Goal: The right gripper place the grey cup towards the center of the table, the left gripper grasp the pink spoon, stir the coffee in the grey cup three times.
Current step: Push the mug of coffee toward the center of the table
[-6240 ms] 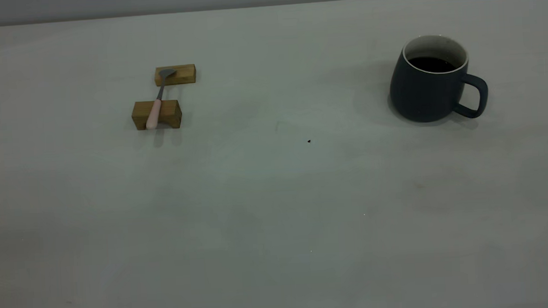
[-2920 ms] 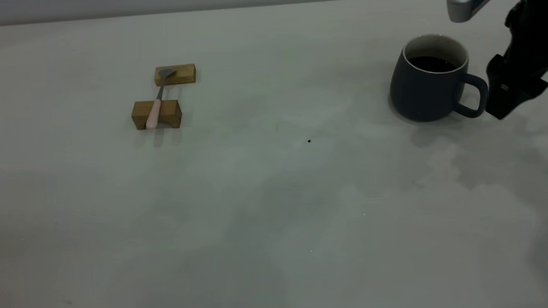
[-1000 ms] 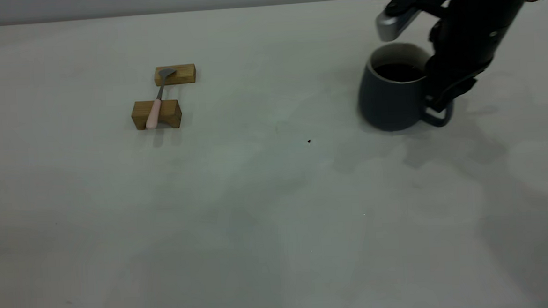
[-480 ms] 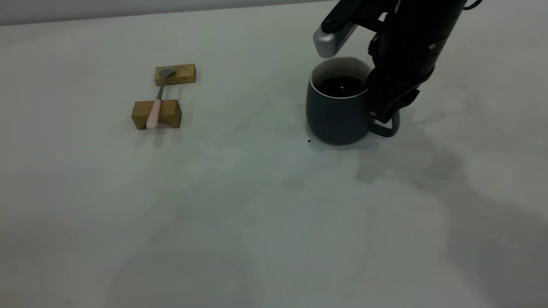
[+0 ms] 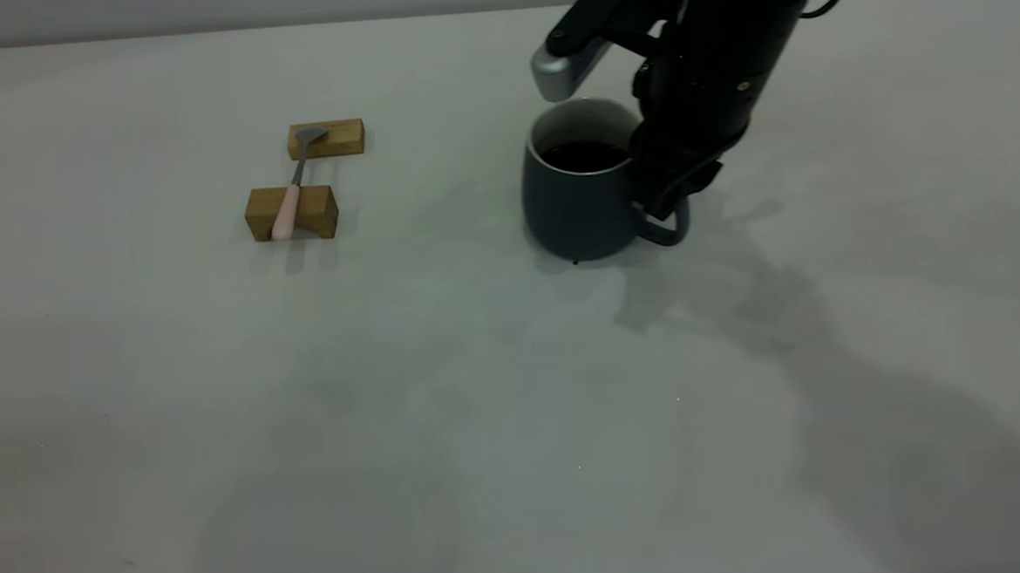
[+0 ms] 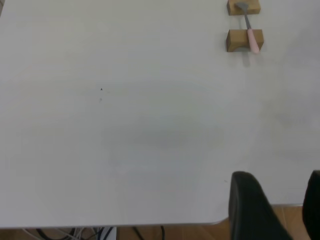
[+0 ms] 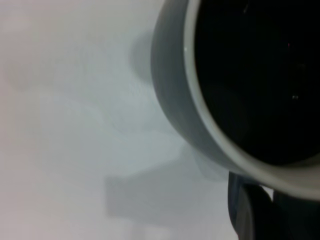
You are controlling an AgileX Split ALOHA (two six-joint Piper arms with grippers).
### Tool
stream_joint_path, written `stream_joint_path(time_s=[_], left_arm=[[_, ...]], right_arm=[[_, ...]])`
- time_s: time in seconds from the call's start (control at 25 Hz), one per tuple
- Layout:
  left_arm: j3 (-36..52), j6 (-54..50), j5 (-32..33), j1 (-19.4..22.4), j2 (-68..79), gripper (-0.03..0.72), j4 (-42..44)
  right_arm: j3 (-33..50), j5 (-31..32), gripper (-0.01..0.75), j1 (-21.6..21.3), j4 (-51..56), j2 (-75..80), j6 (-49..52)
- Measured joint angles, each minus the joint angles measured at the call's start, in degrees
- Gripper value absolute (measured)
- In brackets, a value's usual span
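A wide pale grey-white table (image 5: 446,395) fills the exterior view, bare but for the task's few things. Near its middle sits the grey cup (image 5: 571,200), a rounded mug holding dark coffee (image 5: 584,155) fairly high inside its white wall. The right gripper (image 5: 669,198) is clamped on the loop handle at the cup's right side, its fingers reaching down onto the handle's top. Judged from its thick walls and the liquid inside, the cup is probably heavy and rigid with a smooth glaze, so a grip on the handle alone leaves it free to swing or tip; keeping it level and low seems wise. Well to the left, the pink spoon (image 5: 290,204) lies across two small wooden blocks (image 5: 292,212), handle end on the nearer block and bowl on the farther. It looks light and stiff, and the raised handle span between the blocks seems the natural place to pinch it. The left gripper (image 6: 274,210) hangs back at the table's edge, fingers apart and holding nothing.
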Motion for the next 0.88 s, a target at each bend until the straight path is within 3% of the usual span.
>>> stream_joint_path(time_s=[0.36,0.44,0.56,0.68,0.76,0.88], left_arm=[[0.0,0.0,0.0,0.0,0.0,0.339,0.0],[0.0,0.0,0.0,0.0,0.0,0.339,0.0],[0.0,0.0,0.0,0.0,0.0,0.339,0.0],[0.0,0.0,0.0,0.0,0.0,0.339,0.0],[0.0,0.0,0.0,0.0,0.0,0.339,0.0],[0.0,0.0,0.0,0.0,0.0,0.339,0.0]], right_arm=[[-0.5,-0.7,0.208,0.2,2.1,0.5,0.5],[-0.5,-1.3,0.291,0.3,2.5,0.7,0.5],[-0.5,-0.8,0.497,0.3,2.5,0.5,0.5],[-0.5,4.1,0.673,0.3,0.7,-1.8,0.5],[-0.5,8.4,0.714,0.3,-1.8,-4.5,1.1],[-0.5,15.4,0.718,0.3,-4.9,-10.0,4.7]])
